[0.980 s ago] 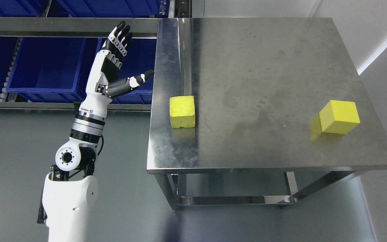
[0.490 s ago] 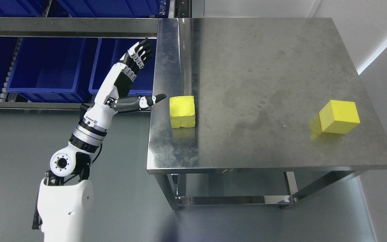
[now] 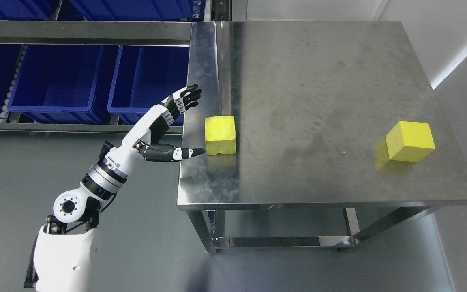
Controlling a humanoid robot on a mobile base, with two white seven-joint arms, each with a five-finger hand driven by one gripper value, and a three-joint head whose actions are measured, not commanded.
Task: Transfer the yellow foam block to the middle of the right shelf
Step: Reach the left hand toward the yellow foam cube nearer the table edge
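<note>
Left arm: seen entering from the lower left of the frame, raised toward the table's left edge.
Left hand [image 3: 172, 129]: held open and empty, fingers [image 3: 185, 99] spread upward, thumb [image 3: 189, 153] stretched out to the right; the thumb tip is just beside the near lower corner of the left block, and contact cannot be told.
Table [image 3: 318, 81]: bare steel top, filling the centre and right of the frame.
Left yellow block [image 3: 219, 134]: placed flat near the table's left edge at mid-height of the frame, roughly cube-shaped so no clear long axis is seen; its sides are lined up with the table edges, and a notch is seen in its lower face.
Right yellow block [image 3: 410, 141]: set near the table's right edge, turned slightly askew, well apart from the other.
Blue bins [image 3: 55, 81]: seen on the rack at upper left, behind the hand.
</note>
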